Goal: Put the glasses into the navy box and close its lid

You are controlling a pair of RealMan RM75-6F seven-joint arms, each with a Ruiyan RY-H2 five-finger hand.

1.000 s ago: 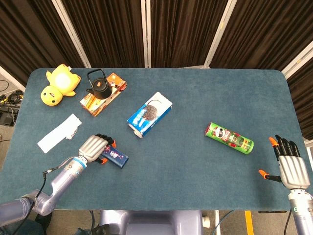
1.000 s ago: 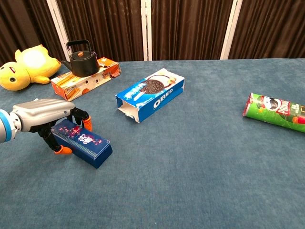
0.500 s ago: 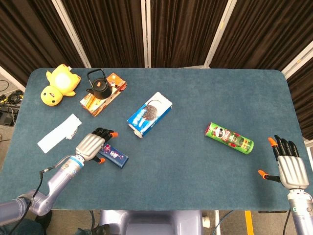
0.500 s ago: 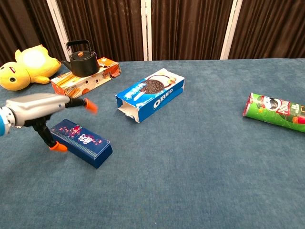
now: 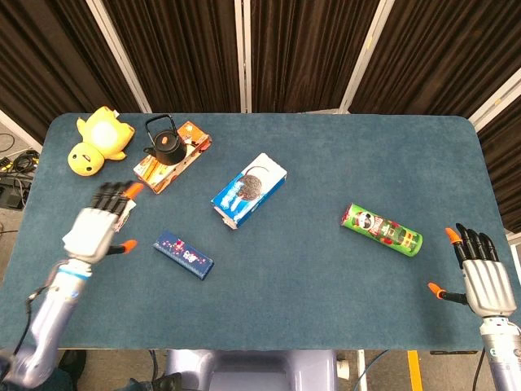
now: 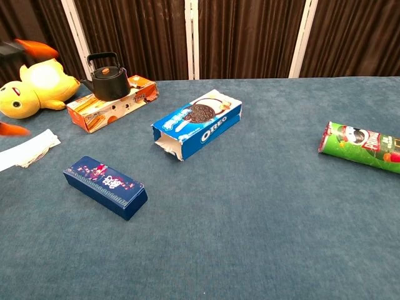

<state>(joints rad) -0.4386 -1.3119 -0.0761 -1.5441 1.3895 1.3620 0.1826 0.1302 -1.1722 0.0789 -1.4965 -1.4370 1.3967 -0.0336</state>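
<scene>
The navy box [image 5: 183, 255] lies flat on the blue table with its lid down, also in the chest view [image 6: 105, 187]. No glasses show in either view. My left hand [image 5: 102, 221] hovers to the left of the box, apart from it, fingers spread and holding nothing. In the chest view only its blurred orange fingertips [image 6: 36, 48] show at the left edge. My right hand [image 5: 486, 277] hovers open above the table's front right corner, far from the box.
An Oreo box [image 5: 248, 190] lies mid-table and a green Pringles can [image 5: 381, 229] to the right. At the back left are a black kettle [image 5: 165, 142] on an orange box [image 5: 175, 161] and a yellow plush duck [image 5: 98, 138]. A white folded sheet [image 6: 28, 150] lies left of the navy box.
My left hand has let go of the navy box, opened its fingers and drawn back up and to the left. The box stays where it was. The right hand is unmoved.
</scene>
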